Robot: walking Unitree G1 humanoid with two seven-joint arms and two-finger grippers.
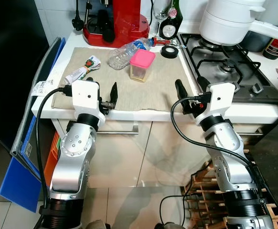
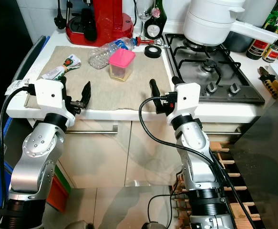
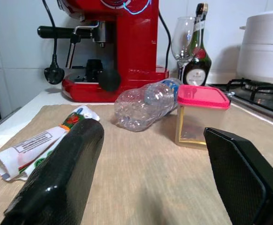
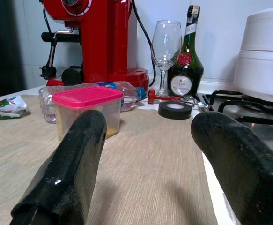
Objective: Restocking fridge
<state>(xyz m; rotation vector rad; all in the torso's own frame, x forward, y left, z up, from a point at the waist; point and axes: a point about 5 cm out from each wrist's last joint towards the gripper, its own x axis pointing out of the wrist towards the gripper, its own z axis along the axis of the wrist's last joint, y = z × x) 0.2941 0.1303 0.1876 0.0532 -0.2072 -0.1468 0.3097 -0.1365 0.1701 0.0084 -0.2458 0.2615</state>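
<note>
- Your left hand (image 1: 106, 98) and right hand (image 1: 189, 95) hover open, empty, at the counter (image 1: 129, 113) edge.
- Reach carelessly and the lying plastic bottle (image 1: 127, 51) may roll, nudging the pink-lidded container (image 1: 141, 65).

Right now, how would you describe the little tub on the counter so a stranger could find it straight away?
Start at the red coffee machine at the back of the counter. In front of it a beige mat is spread, and the tub stands upright beside a clear plastic bottle lying on its side. It alone has a bright pink lid.
</note>
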